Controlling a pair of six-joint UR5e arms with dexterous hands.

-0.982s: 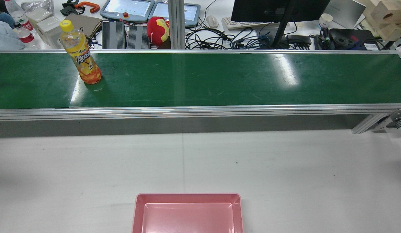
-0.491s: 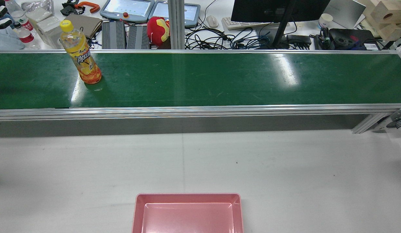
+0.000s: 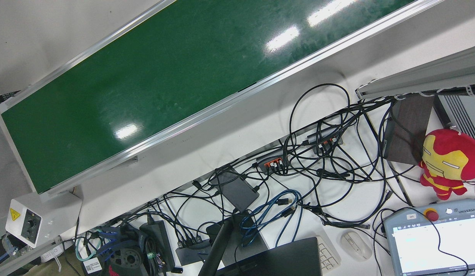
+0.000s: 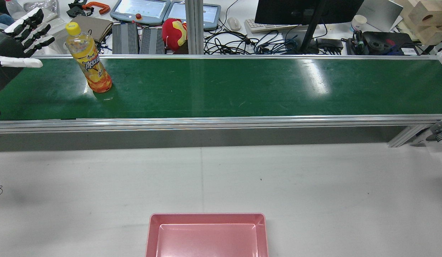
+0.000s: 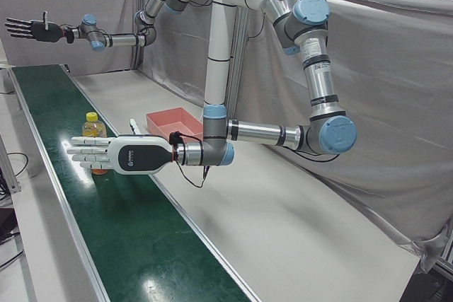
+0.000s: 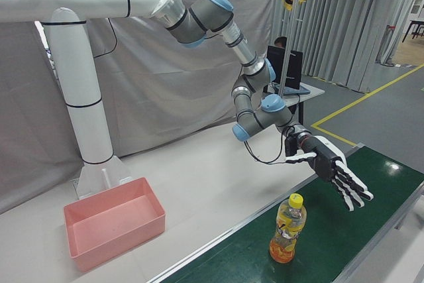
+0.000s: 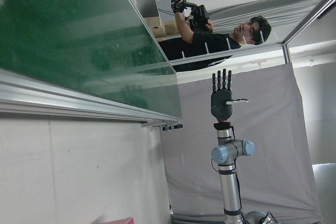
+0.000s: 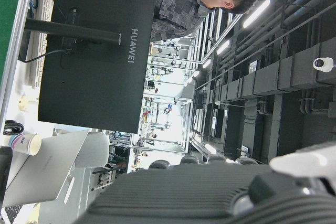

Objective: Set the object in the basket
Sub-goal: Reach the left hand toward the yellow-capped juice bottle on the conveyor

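An orange drink bottle [image 4: 89,60] with a yellow cap stands upright on the green conveyor belt [image 4: 242,87], near its left end. My left hand [image 4: 15,44] is open with fingers stretched out, just left of the bottle and apart from it. It shows beside the bottle [image 5: 91,132] in the left-front view [image 5: 117,155], and above and right of the bottle [image 6: 286,230] in the right-front view [image 6: 338,175]. The pink basket [image 4: 206,218] stands empty on the white table at the near edge. My right hand [image 5: 32,30] is open, raised far over the belt's other end.
Behind the belt a desk holds a monitor [image 4: 306,10], tangled cables [image 4: 249,44], a red plush toy [image 4: 174,33], teach pendants and water bottles. The belt has aluminium rails [image 4: 221,123]. A grey curtain [image 5: 396,104] stands behind the arms.
My left hand has come into the rear view from the left edge and moved right toward the bottle, fingers spread. The bottle and basket have not moved.
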